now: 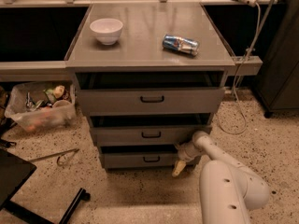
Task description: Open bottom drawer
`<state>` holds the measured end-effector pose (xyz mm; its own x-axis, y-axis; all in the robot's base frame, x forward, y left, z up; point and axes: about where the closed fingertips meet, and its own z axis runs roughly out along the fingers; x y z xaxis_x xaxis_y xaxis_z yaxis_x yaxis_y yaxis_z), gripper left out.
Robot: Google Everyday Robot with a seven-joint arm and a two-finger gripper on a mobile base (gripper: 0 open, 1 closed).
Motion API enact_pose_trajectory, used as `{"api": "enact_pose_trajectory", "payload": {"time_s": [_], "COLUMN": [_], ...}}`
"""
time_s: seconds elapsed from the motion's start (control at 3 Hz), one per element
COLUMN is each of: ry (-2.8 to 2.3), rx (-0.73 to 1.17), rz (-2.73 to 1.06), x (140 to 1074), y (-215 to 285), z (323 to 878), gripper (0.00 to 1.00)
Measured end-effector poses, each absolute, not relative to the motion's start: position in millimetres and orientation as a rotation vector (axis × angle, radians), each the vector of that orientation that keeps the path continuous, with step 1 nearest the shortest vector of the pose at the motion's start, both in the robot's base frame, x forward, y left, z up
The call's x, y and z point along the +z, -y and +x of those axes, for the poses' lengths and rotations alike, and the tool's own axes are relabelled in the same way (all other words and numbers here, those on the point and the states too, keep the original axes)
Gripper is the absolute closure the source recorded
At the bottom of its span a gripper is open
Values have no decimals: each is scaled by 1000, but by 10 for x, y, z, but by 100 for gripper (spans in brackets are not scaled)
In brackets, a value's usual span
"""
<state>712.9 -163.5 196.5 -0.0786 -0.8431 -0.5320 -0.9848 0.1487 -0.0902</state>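
Bottom drawer: the lowest of three grey fronts in the cabinet, the bottom drawer (pixel 126 161) sits just above the speckled floor, under the middle drawer (pixel 121 136) and the tall top drawer (pixel 117 101).
Its state: a dark slot shows above the front, so it may be out a crack. I'd judge the real opening is not yet done.
Handle: a small black loop handle (pixel 151 159) at the centre of the front, its long axis level and running side to side along the drawer face.
Gripper: the gripper (pixel 179 168) hangs at the right-hand end of the bottom drawer's front, tip pointing down toward the floor, on the end of the white arm (pixel 205 146) that reaches in from the lower right.
Grip state: the gripper is spread fully open. It does not seem to have hold of anything.
Key relation: the handle lies to the gripper's left in the camera view and a touch higher, near but apart, with bare drawer front between them.
Next move, as I read it: stay at the right-hand end and take the front by its top edge, then draw straight out from the cabinet.
Risk: this close to the drawer's corner, a pull would likely miss or skew it.
Tabletop: the tabletop (pixel 140 50) above holds a white bowl (pixel 106 30) and a can (pixel 180 44) lying on its side, both clear of the work.
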Motion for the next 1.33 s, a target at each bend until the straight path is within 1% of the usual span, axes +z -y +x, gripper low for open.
{"api": "enact_pose_trajectory", "payload": {"time_s": [0.67, 1.33], "ry": [-2104, -2108], "rx": [604, 590], "rz": [-1683, -1695], "x": [1844, 1799], "y": [1758, 1736], "z": [6681, 6630], "gripper": [0, 0]}}
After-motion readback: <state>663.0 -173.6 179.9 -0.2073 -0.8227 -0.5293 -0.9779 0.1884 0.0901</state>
